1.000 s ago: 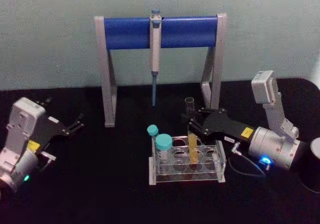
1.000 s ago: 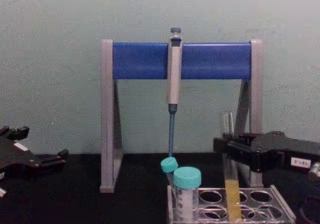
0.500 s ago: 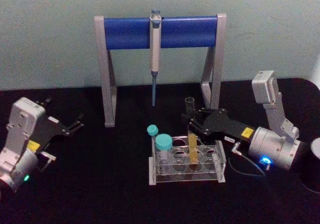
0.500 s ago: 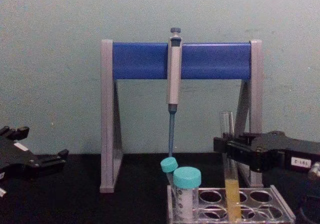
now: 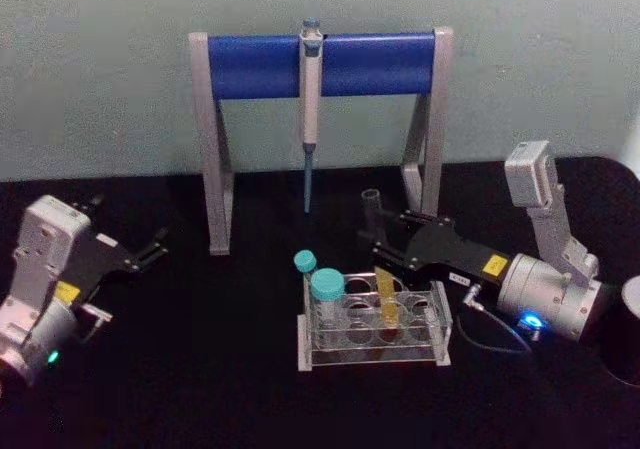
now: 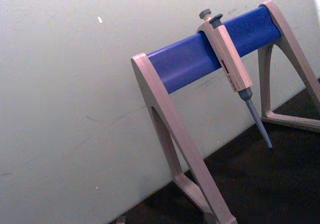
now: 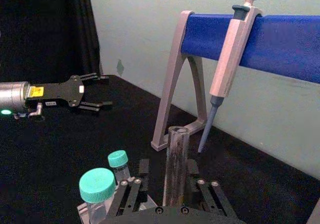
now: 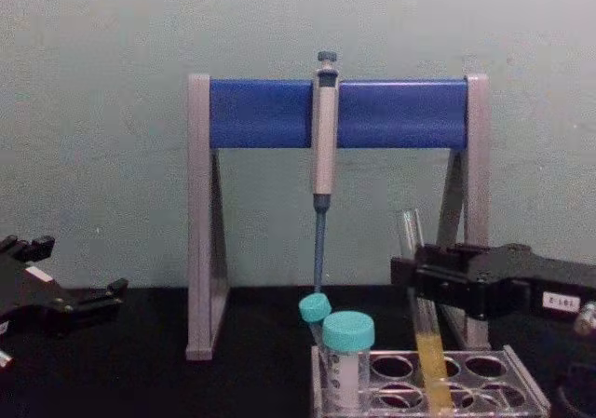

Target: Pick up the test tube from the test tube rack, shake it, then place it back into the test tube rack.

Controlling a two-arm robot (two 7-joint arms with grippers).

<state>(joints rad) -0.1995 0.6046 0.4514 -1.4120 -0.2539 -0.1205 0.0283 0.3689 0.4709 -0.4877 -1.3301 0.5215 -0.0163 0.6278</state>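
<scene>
Reaching in from the right, our right hand (image 5: 382, 252) has its fingers opening around the test tube (image 5: 375, 217). They stand around the glass above the yellow-orange liquid and well below the open mouth. From the chest we see this hand (image 8: 414, 283) crossing the test tube (image 8: 431, 362) roughly at right angles, letting go of a tube that leans in the rack.

The tube's long axis is near upright but tilted. Its mouth leans to the left, and its lower end sits down in a hole in the right half of the test tube rack (image 5: 441, 321); we cannot tell which row. We judge that the tube is back in the rack, so the coming move is to let it go. A sideways pull before the fingers are clear may lever the glass against the hole's edge and drag the light rack across the surface (image 5: 200, 379).

Two teal-capped tubes (image 5: 326, 287) stand at the rack's left end, near the tube but apart from it. On the far side, the pipette stand (image 5: 320, 64) carries a pipette (image 5: 311, 99), its tip hanging left of the tube's mouth and farther off.

Our left hand (image 5: 150, 251) rests well to the left, fingers spread and empty, much farther from the tube than the right.
</scene>
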